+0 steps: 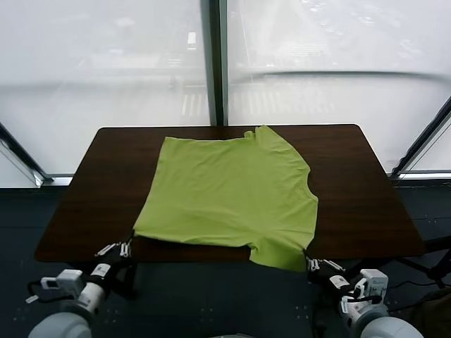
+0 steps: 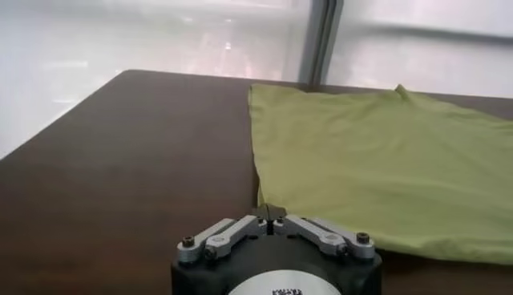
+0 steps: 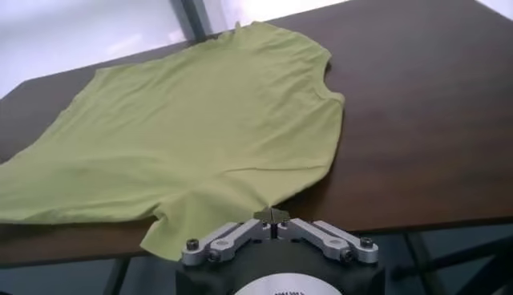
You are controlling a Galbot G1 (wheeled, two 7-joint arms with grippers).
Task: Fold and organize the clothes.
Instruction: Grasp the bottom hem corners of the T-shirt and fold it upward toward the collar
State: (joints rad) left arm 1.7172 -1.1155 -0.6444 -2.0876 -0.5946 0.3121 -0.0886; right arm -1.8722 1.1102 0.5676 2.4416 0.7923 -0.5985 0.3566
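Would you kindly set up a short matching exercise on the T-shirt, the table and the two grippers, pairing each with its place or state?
Column one:
1. T-shirt
2. table
3. left gripper
4. right gripper

Column two:
A. shut at the near edge by the hanging sleeve
B. dark brown wood
C. lime green, spread flat
D. shut at the shirt's near hem corner

Pairs: 1-C, 2-B, 3-D, 4-A

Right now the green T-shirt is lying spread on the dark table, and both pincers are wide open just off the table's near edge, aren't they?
Not quite. The green T-shirt does lie spread on the dark table, and both pincers are at the near edge, but the left pincer and right pincer are shut, not open. Both wrist views show the fingertips pressed together.
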